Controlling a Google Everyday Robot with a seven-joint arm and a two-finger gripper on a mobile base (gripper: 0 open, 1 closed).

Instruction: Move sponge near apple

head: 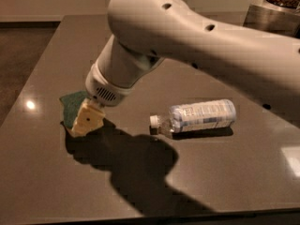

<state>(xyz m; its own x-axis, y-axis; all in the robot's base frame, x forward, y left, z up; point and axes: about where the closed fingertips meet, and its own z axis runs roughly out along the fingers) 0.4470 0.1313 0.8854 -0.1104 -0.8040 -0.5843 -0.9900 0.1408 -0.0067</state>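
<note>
The sponge [71, 105], dark green on top, sits at the left of the dark table, partly hidden behind my gripper. My gripper [84, 123] hangs from the big white arm [187, 41] and is shut on the sponge's right side. One pale yellow finger [89, 118] shows in front of the sponge. The sponge looks tilted and held just above the table. The apple is out of view.
A clear plastic water bottle [201, 117] with a white cap lies on its side right of the gripper, cap pointing left. The arm casts a wide shadow on the table [37, 182]. A metal container [272, 13] stands at the back right corner.
</note>
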